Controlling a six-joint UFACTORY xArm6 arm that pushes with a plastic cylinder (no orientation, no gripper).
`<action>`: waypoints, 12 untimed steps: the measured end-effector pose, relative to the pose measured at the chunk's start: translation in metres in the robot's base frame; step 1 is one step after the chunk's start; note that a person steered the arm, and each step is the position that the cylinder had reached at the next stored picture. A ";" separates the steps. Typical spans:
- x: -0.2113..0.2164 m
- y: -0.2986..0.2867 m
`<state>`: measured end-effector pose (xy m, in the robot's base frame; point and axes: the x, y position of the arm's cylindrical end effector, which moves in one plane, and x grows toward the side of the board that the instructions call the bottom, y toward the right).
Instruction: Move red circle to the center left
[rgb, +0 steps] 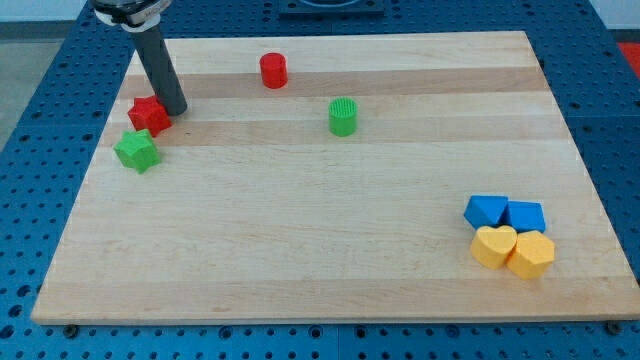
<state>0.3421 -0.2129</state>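
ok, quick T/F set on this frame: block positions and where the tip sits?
1. The red circle sits near the view's top, apart from other blocks. True.
2. My tip touches the red circle. False: it is beside the red star, at the view's left.
3. The green star lies just below the red star. True.
4. The green circle is among the blue blocks. False: it stands alone, right of and below the red circle.
5. Two yellow blocks adjoin two blue blocks. True.

My tip touches the red star at the board's left; the red circle lies well apart, toward the top.
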 end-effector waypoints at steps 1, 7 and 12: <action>-0.016 0.005; -0.101 0.138; -0.064 0.160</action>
<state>0.2779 -0.0528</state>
